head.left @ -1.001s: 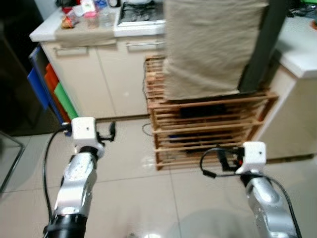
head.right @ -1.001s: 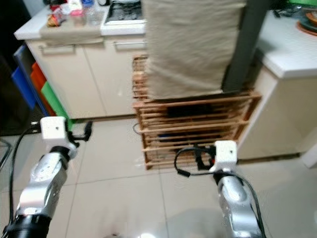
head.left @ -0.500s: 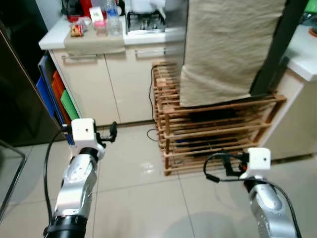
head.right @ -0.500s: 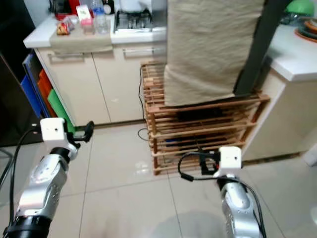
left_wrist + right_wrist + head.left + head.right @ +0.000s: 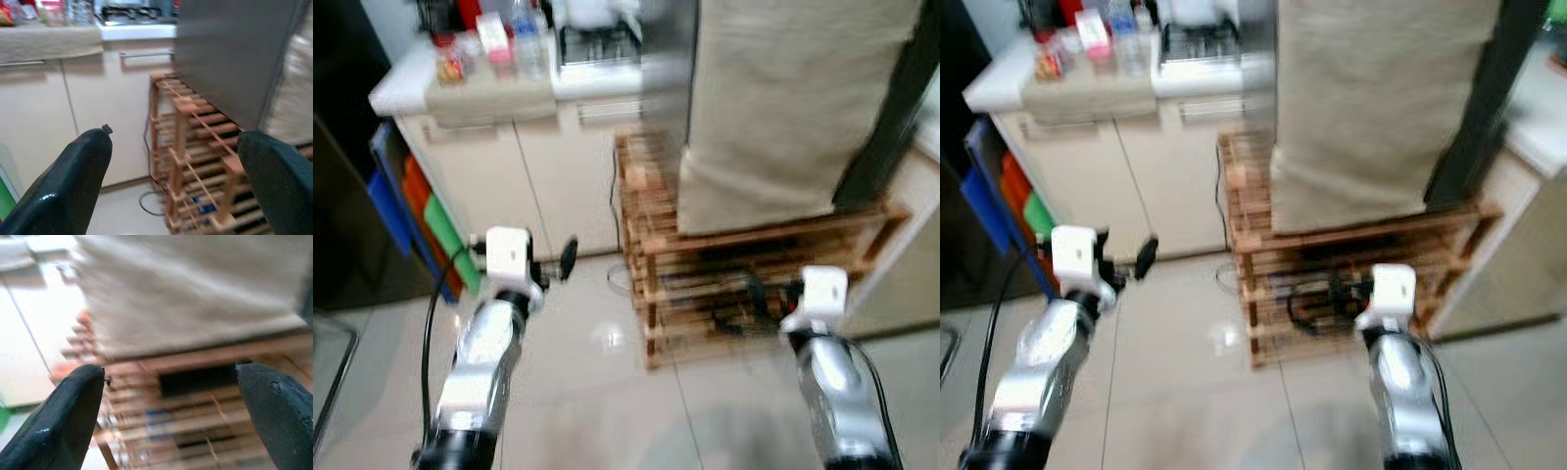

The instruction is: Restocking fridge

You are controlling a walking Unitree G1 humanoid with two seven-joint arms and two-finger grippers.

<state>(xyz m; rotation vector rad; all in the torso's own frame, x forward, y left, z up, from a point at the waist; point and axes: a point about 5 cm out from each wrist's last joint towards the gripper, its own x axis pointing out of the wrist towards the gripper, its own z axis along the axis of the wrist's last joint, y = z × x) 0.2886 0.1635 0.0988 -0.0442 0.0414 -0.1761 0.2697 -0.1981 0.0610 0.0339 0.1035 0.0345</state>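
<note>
The robot stands on a glossy pale tiled floor (image 5: 597, 392) with both arms raised in front, and the pictures are blurred, so I judge it is walking or turning to look for the items and the fridge. The left gripper (image 5: 171, 181) has its two black fingers spread wide and holds nothing; the right gripper (image 5: 171, 416) is spread the same way and also holds nothing. Ahead is one slatted wooden rack (image 5: 744, 284) carrying one tall object under a beige cloth cover (image 5: 793, 98), beside one cream cabinet with a white countertop (image 5: 489, 166). On this countertop stand some small bottles and packets (image 5: 484, 49), probably the goods to restock; I cannot count them in the blur. The fridge may be the dark surface at the left edge (image 5: 342, 196), but I cannot tell. To do this step well, the robot should move slowly, keep the arms away from the rack, and stop until the view is sharp before reaching.
</note>
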